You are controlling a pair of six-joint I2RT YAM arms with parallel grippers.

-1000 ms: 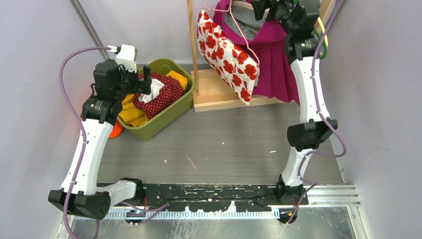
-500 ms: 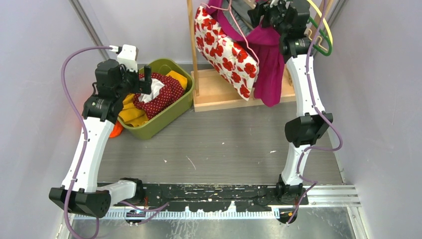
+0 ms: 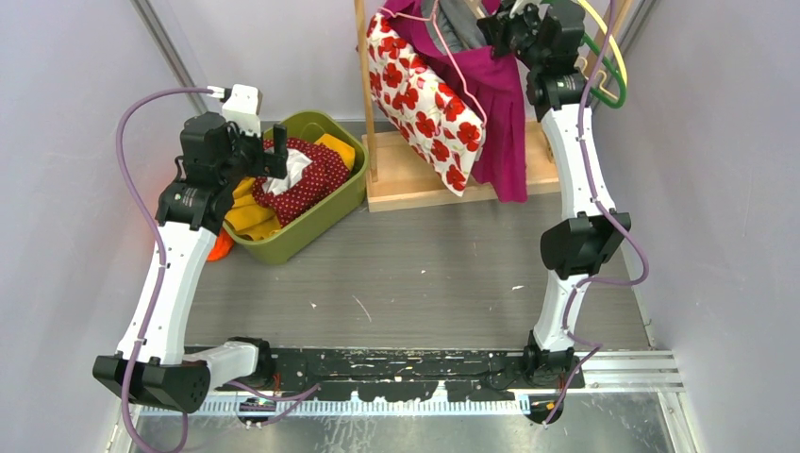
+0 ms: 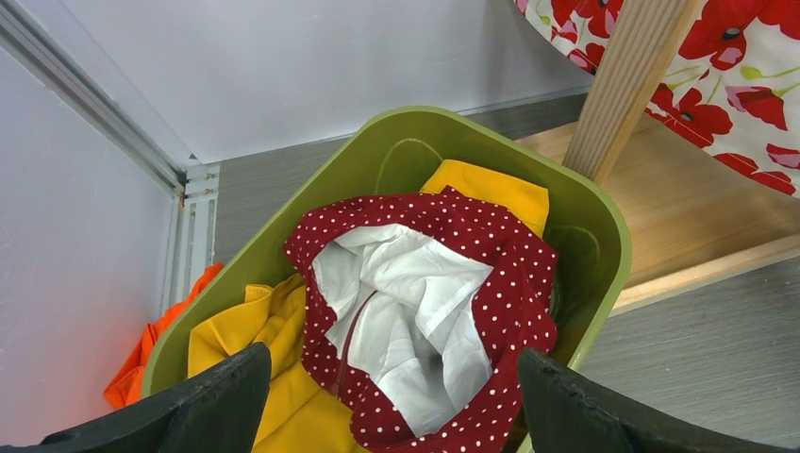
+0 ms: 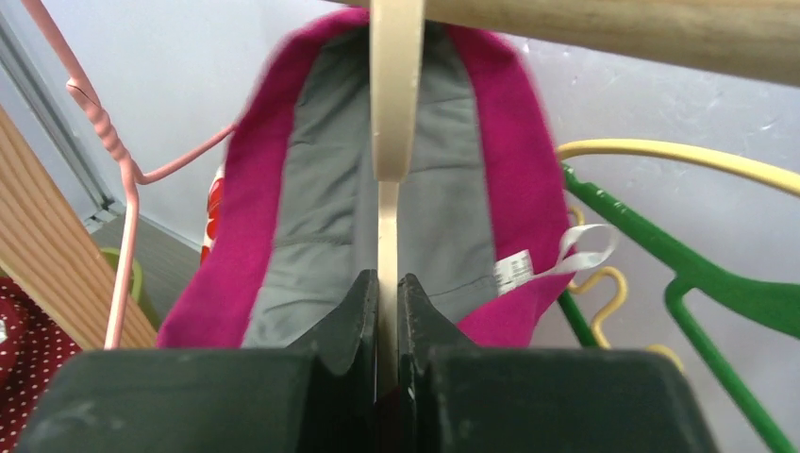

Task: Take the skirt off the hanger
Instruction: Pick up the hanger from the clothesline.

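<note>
Pinching cream hanger (image 5: 395,85) inside magenta skirt (image 5: 514,170) with right gripper (image 5: 388,283) — seemingly tight; holding left gripper (image 4: 391,377) wide above green bin (image 4: 396,142).

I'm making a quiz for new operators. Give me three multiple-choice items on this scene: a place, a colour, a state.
1. The red white-dotted garment lies: A in the olive-green plastic bin; B on a hanger; C in a gripper.
2. The flat hanger pinched by the right gripper is: A pink; B cream; C green.
3. The left gripper is: A open; B shut on cloth; C shut, empty.
Answers: 1 A, the left wrist view shows it inside the bin. 2 B, the strip between the jaws is cream. 3 A, its jaws stand wide apart.
</note>
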